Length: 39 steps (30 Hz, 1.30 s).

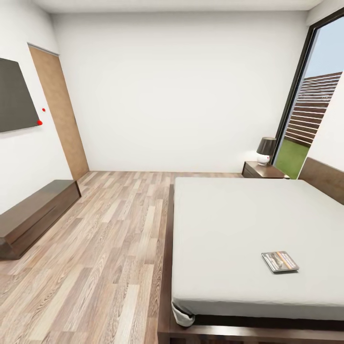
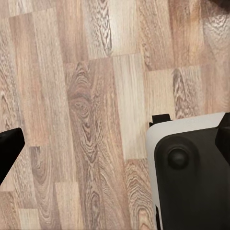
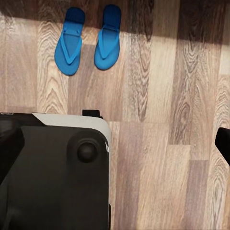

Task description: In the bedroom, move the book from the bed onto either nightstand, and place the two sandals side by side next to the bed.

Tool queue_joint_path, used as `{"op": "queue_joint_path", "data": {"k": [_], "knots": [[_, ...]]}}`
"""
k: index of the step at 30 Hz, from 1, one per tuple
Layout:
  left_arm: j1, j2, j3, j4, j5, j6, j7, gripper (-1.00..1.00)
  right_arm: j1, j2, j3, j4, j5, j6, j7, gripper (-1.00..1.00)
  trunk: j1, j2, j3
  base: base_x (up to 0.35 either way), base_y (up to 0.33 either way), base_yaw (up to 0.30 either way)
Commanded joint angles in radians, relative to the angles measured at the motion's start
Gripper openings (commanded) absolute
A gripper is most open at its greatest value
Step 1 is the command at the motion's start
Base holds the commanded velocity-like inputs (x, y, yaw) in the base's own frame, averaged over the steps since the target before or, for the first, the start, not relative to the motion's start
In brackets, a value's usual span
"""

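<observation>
Room: white walls, brown wood-plank floor (image 1: 110, 239).
Left wall: dark flat wall panel (image 1: 16, 95) with two red dots at its edge; light wooden door (image 1: 59, 112) beyond it; long low dark wooden wall cabinet (image 1: 36, 215) on the floor beneath the panel.
Right side: tall dark-framed glass window (image 1: 310, 95), slatted fence and grass outside.
Large low bed (image 1: 239, 224), dark brown wooden frame, pale grey-white mattress. Open floor lies between the cabinet and the bed's frame.
Small dark-brown wooden nightstand (image 1: 263, 170) at the far corner by the headboard, carrying a dark-shaded lamp with a white round base (image 1: 265, 150).
Small thin book (image 1: 280, 261), dark grey cover with an orange band, flat on the mattress near its side edge closest to me, well apart from the nightstand. Its lettering is too small to read.
Pair of flat bright blue flip-flop sandals (image 3: 88, 39) in my right wrist view, side by side on the planks at a shadow's edge, nearly touching.
My right gripper (image 3: 117, 143): dark fingertips at the frame's edges, spread wide, holding nothing; sandals well ahead of them.
My left gripper (image 2: 120, 141): fingers likewise wide apart and empty, over bare planks.
</observation>
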Motion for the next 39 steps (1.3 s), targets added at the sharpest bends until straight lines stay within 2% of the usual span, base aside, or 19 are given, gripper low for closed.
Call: {"op": "queue_joint_path", "data": {"k": [1, 28, 39], "knots": [[-0.001, 0.000, -0.009, 0.000, 0.010, -0.003, 0.002, 1.00, -0.001, 0.000, 0.008, 0.001, -0.001, -0.002, -0.006, 1.00, 0.001, -0.002, -0.002, 0.000, 0.000, 0.000], [-0.001, -0.006, -0.009, -0.001, 0.011, -0.003, 0.002, 1.00, -0.001, 0.000, 0.009, -0.009, -0.001, -0.003, -0.005, 1.00, 0.001, -0.002, -0.002, 0.000, 0.000, -0.006], [0.000, -0.007, -0.011, -0.001, 0.010, -0.003, 0.002, 1.00, -0.001, 0.000, 0.009, -0.008, -0.001, -0.003, -0.005, 1.00, 0.001, -0.002, -0.002, -0.013, 0.006, -0.218]]}}
